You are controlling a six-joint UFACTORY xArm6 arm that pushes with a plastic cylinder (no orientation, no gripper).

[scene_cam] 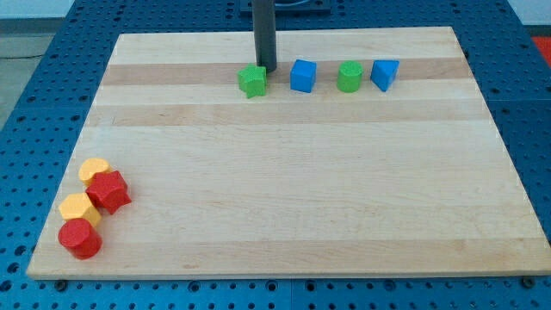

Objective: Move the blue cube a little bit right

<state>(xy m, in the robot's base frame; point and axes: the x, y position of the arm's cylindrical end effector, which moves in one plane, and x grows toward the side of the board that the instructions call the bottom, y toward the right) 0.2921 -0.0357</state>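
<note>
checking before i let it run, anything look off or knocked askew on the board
Nothing stands out. Near the view's top, the green star block, blue cube, green cylinder and blue triangular block sit in a tidy row. My tip rests beside the green star block. Two yellow and two red blocks cluster bottom left.

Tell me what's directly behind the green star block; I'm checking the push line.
My tip stands just behind the green star block, at its upper right. Whether they touch is hidden; blue cube sits to its right.

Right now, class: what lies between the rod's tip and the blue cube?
In the camera view, only bare board separates my tip from the blue cube on its right. The green block sits against the tip's lower left, not between them.
</note>
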